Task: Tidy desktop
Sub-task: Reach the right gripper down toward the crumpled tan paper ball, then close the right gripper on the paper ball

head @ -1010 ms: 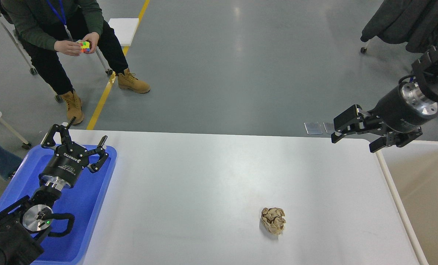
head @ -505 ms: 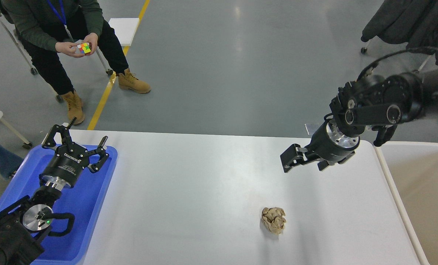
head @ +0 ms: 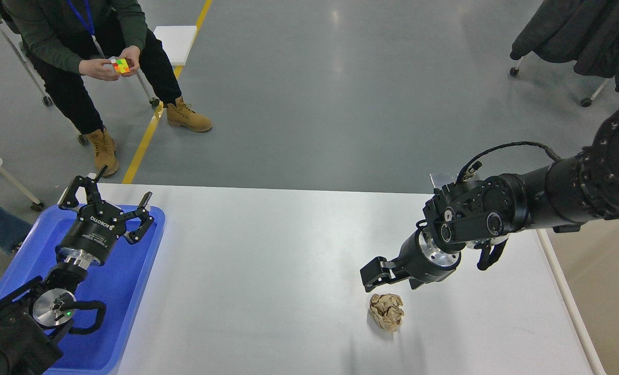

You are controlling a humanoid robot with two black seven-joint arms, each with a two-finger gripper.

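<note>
The white desktop (head: 267, 271) carries one crumpled brown paper ball (head: 387, 311) at its front right. My right gripper (head: 392, 281) hangs just above and behind the ball, pointing left and down. Its jaws are apart and empty, and it is not touching the ball. My left gripper (head: 119, 190) is open and empty over the far end of the blue tray (head: 127, 291) at the desktop's left side.
A beige rimmed bin (head: 606, 281) stands against the desktop's right edge. A seated person (head: 80, 47) holding a colour cube is beyond the far left corner. Dark coats on a wheeled rack (head: 580, 31) stand at the far right.
My right arm has swung from the far right corner leftward and down toward me, bringing its gripper close above the paper ball. The left arm and the ball have not moved.
</note>
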